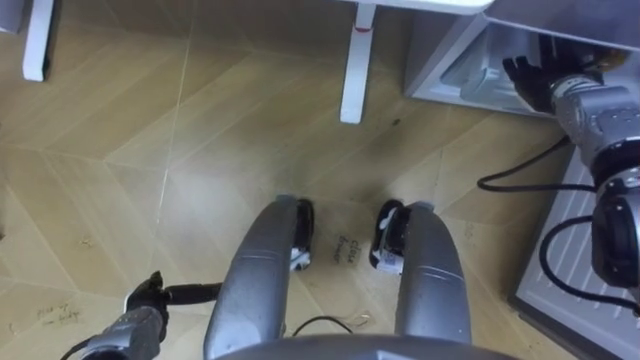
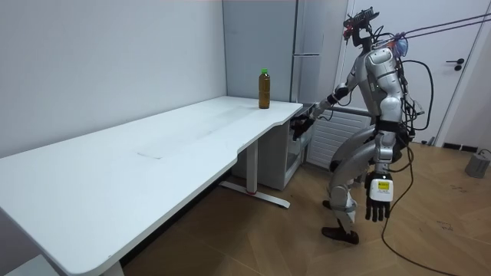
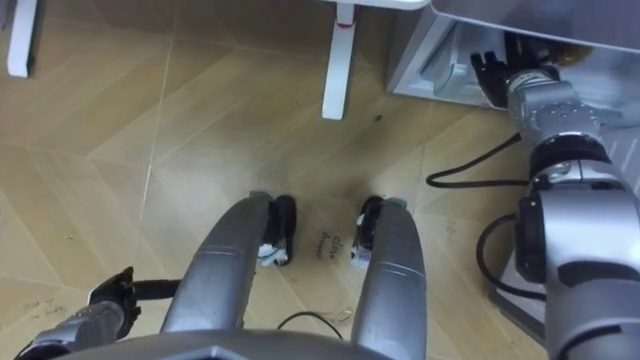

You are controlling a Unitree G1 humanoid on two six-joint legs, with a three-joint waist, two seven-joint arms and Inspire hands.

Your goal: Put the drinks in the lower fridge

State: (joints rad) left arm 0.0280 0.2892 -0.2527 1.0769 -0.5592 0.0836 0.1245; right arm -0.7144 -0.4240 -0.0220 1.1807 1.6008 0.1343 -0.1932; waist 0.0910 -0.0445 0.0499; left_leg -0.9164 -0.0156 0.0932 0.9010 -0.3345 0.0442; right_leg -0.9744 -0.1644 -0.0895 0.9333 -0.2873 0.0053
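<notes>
Room view: you will find the bottle upright on the table, at the far corner nearest the fridge and well apart from both hands. Your robot stands at that end of the table, facing the fridge's lower part.

In the eye views the right hand is out at 1 o'clock, at the mouth of the lower compartment. Its fingers are extended and hold nothing; whether they touch the compartment's edge is hard to make out. The left hand hangs beside the thigh, fingers released and empty.

Obstructions:
- A table leg stands at 12 o'clock, just left of the fridge.
- A ribbed white panel lies at 4 o'clock, cut off by the frame. You cannot tell what it is.

The compartment's inside is partly hidden behind the right arm. You have open floor from 9 to 11 o'clock. In the room view a grey pail sits at 3 o'clock, cut by the edge.
</notes>
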